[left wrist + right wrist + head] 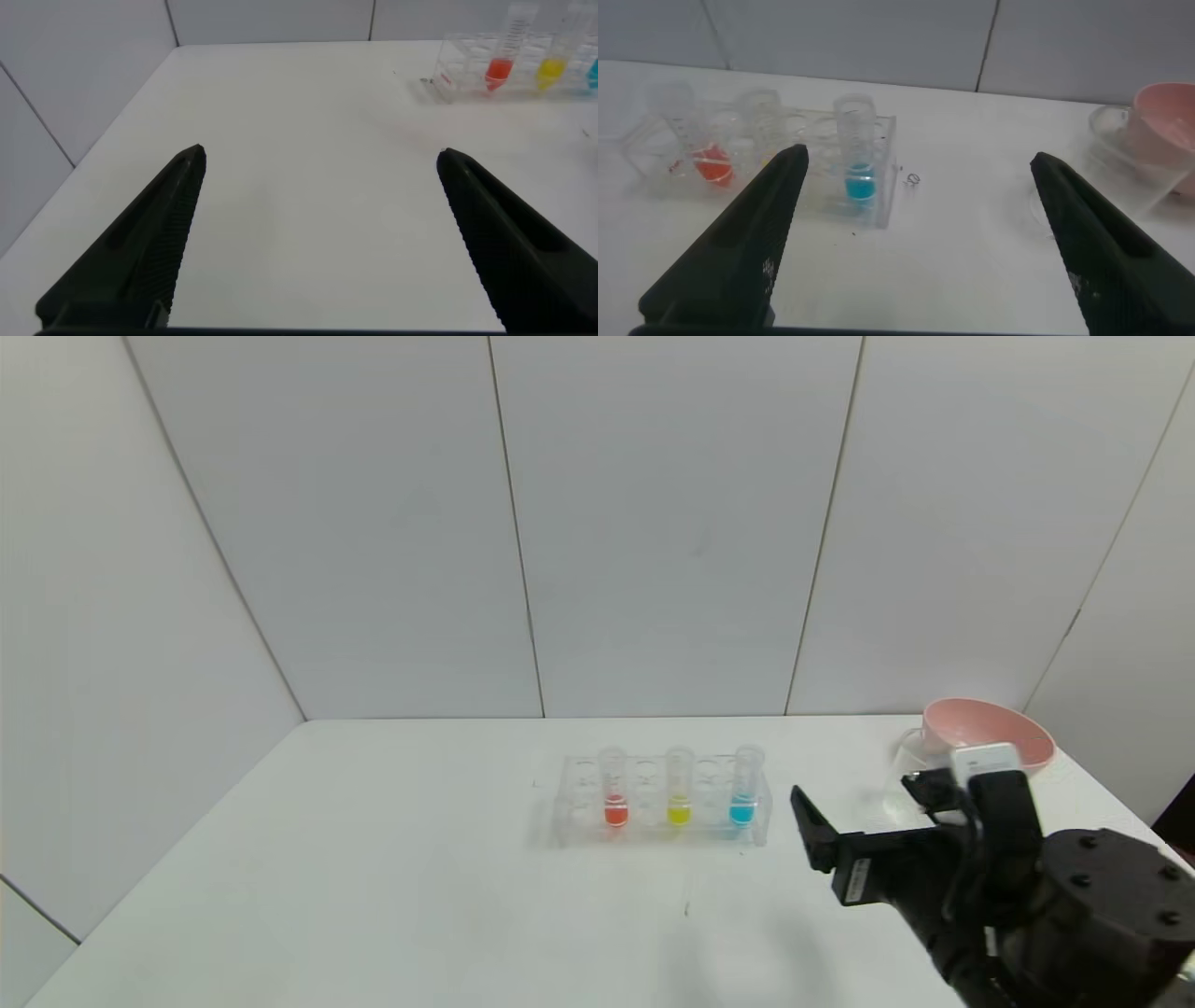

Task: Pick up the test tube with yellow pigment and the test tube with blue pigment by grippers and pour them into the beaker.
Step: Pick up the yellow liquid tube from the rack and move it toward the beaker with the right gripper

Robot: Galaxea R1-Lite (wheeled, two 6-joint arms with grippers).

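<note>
Here the white table (420, 896) carries a clear rack (663, 803) mid-table, with the beaker (901, 784) to its right beside a pink bowl (988, 733). The right gripper (864, 826) hovers near the rack's right end, jaws wide apart and empty — the left gripper (318, 233) is likewise spread over bare table. In the rack stand the yellow tube (679, 786) and, rightmost, the blue tube (744, 786).

Bare table (420, 859) lies open before the rack (663, 800) — the beaker (904, 775) and pink bowl (988, 733) crowd the right rear corner.
</note>
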